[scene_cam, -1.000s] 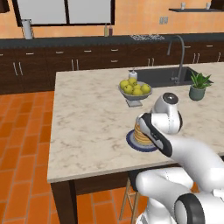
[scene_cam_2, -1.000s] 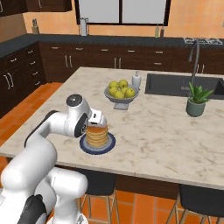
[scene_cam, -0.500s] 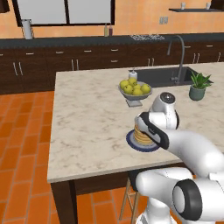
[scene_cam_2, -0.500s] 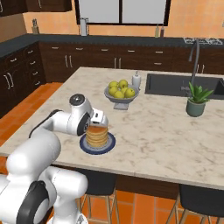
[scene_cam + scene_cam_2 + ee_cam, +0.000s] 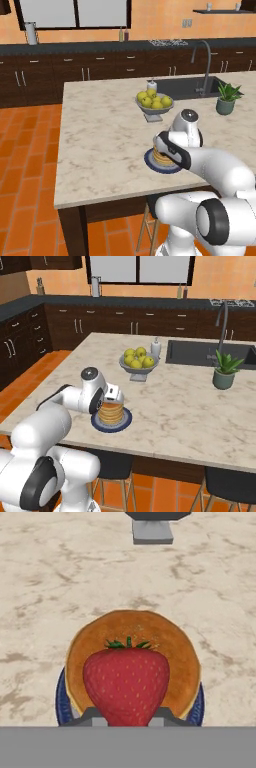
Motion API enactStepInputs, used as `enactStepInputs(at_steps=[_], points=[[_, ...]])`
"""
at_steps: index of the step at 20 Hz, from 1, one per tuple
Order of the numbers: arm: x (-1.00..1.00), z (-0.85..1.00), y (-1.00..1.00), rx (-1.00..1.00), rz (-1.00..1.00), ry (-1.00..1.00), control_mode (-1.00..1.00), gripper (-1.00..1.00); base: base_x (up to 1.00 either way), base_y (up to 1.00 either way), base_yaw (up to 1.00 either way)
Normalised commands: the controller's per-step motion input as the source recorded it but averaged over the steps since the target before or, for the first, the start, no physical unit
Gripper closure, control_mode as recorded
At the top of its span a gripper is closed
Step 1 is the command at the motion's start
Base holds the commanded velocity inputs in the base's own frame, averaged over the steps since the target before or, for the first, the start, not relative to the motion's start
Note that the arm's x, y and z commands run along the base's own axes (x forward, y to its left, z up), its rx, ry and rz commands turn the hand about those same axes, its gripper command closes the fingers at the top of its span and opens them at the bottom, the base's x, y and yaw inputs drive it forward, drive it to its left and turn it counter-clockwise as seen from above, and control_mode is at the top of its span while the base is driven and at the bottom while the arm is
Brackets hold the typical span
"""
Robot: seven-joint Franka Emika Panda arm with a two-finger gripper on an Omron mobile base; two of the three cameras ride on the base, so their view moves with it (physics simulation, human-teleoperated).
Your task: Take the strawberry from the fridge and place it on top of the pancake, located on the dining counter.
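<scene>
Placing step, seen from the base and from the hand. The large island worktop (image 5: 200,406) of pale beige marbled stone on a dark wood base carries everything. The white arm reaches over its near edge, and the jaws (image 5: 126,714) are closed on the bright red strawberry (image 5: 126,684), held directly above the short stack of round golden-brown pancakes (image 5: 111,412); whether berry and stack touch cannot be told. The stack sits on a dark blue round plate (image 5: 125,423) close to the near edge. Judged step: final placement, with fetching done. The next move calls for a short descent until the berry rests near the stack's centre, then opening the jaws without tipping it off. Further in, towards the worktop's middle, a grey footed bowl (image 5: 136,371) holds yellow-green fruits (image 5: 137,358); by the far-right sink, a small pot (image 5: 223,380) holds a spiky green plant (image 5: 226,362).
</scene>
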Motion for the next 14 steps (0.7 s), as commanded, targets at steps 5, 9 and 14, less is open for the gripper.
enactStepInputs(at_steps=[5,9,14], points=[[0.00,-0.02,0.00,0.00,0.00,0.00,-1.00,1.00,0.00,0.00,0.00],[0.12,0.00,-0.01,0.00,0.00,0.00,-1.00,1.00,0.00,0.00,0.00],[0.23,0.00,0.00,0.00,0.00,0.00,-1.00,1.00,0.00,0.00,0.00]])
